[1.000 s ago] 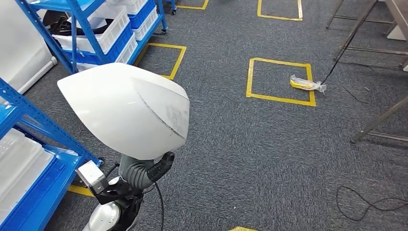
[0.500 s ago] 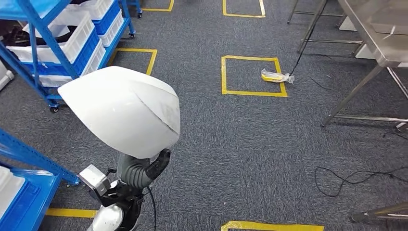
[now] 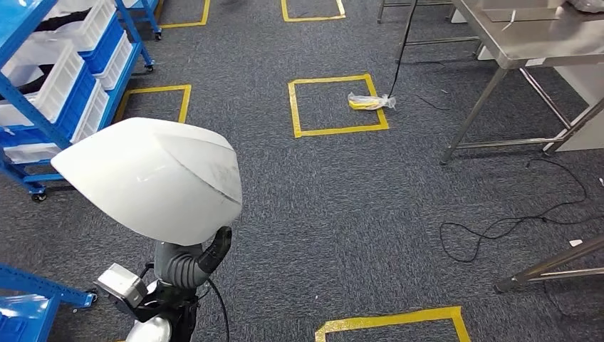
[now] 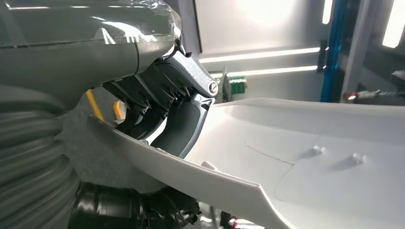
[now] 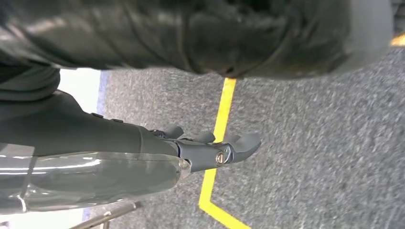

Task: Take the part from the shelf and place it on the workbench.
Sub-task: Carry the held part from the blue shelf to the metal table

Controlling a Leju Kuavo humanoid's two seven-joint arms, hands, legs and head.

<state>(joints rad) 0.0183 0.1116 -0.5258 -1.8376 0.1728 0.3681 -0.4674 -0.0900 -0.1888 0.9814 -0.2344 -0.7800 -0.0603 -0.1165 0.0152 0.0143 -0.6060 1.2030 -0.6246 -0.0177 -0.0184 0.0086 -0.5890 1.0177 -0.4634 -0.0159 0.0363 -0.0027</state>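
One white part (image 3: 153, 178), held from beneath by the left hand (image 4: 165, 107), fingers clamped on its edge. Right hand (image 5: 210, 150) hangs over carpet, fingers apart, holding nothing. One steel workbench (image 3: 530, 43) ahead right; blue shelf (image 3: 43, 78) at left. One full tape square (image 3: 335, 105) visible, one yellow bag (image 3: 369, 102), loose cable (image 3: 498, 228) on the floor. Open carpet between.

Workshop: blue bin shelving (image 3: 53, 100), steel workbench (image 3: 530, 43) (taped floor).

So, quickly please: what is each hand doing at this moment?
Left hand: holds the white part.
Right hand: holds nothing, fingers apart, hanging above the carpet.
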